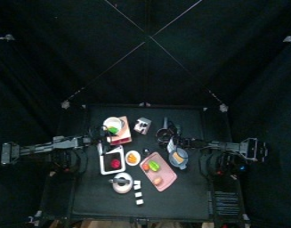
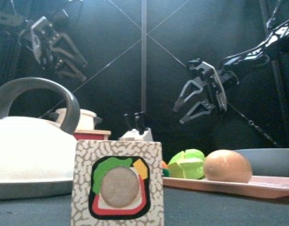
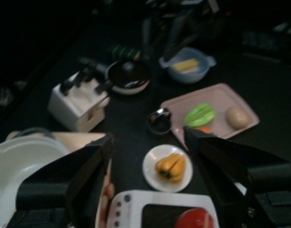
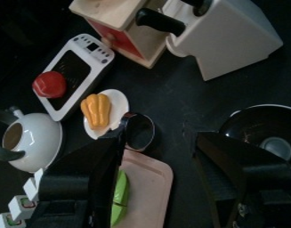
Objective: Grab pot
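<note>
**Q:** How much of the pot-grabbing is actually done here?

**A:** Nothing yet, as far as can be seen. The pot (image 3: 126, 77) is sitting untouched on the wooden box, left of the middle and toward the far side. It's just to the left of the knife block (image 3: 76, 98). The whole approach, the closing and the lift are left to do.

**Q:** And the grippers, where's the pot compared to them?

**A:** The left gripper (image 3: 154, 147) is spread wide with nothing held, up in the air over the left half. From there the pot is seen close by, near the left jaw, left of the knife block. The right gripper (image 4: 159, 147) is spread too and nothing is pinched. In its wrist view the pot (image 4: 269, 132) doesn't show, so it's the farther one. Probably the left one has to be lined up over the pot before anything can be closed on it.
</note>
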Robot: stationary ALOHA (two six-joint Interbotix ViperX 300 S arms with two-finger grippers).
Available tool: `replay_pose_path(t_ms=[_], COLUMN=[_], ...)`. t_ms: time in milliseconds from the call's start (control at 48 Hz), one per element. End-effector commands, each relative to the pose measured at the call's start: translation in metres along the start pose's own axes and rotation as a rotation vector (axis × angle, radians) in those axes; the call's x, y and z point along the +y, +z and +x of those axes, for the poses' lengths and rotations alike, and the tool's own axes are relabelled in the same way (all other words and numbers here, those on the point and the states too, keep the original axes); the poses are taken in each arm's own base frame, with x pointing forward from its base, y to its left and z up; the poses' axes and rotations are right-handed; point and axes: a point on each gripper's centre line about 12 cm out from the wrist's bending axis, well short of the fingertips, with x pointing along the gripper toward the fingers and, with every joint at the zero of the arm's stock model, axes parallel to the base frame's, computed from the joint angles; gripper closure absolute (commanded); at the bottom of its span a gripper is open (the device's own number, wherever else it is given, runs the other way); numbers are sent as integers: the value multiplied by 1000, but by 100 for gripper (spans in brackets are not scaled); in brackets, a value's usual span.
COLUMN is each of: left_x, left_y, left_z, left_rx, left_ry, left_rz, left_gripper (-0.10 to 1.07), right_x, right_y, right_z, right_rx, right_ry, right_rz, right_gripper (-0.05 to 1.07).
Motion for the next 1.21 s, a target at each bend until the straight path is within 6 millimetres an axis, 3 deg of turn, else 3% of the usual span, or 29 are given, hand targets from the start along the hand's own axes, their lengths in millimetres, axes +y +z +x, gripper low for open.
replay_pose_path(t_ms=[0, 396, 729, 1000, 1188], left_x=[13, 24, 31, 33, 33], left_y=[7, -12, -23, -27, -29], left_z=[6, 16, 38, 40, 40], left_rx=[6, 49, 111, 138, 148], left_ry=[45, 80, 98, 104, 105], left_rz=[0, -14, -1, 25, 24], left_gripper=[0, 1, 1, 2, 12], right_x=[15, 14, 4, 0, -1], right_y=[11, -1, -3, -4, -5], right_z=[-8, -25, -25, -25, -25], right_rx=[-43, -43, -38, -35, -33], right_ry=[48, 59, 30, 21, 17], right_rz=[-20, -44, -31, -27, -23], right_gripper=[14, 14, 15, 15, 15])
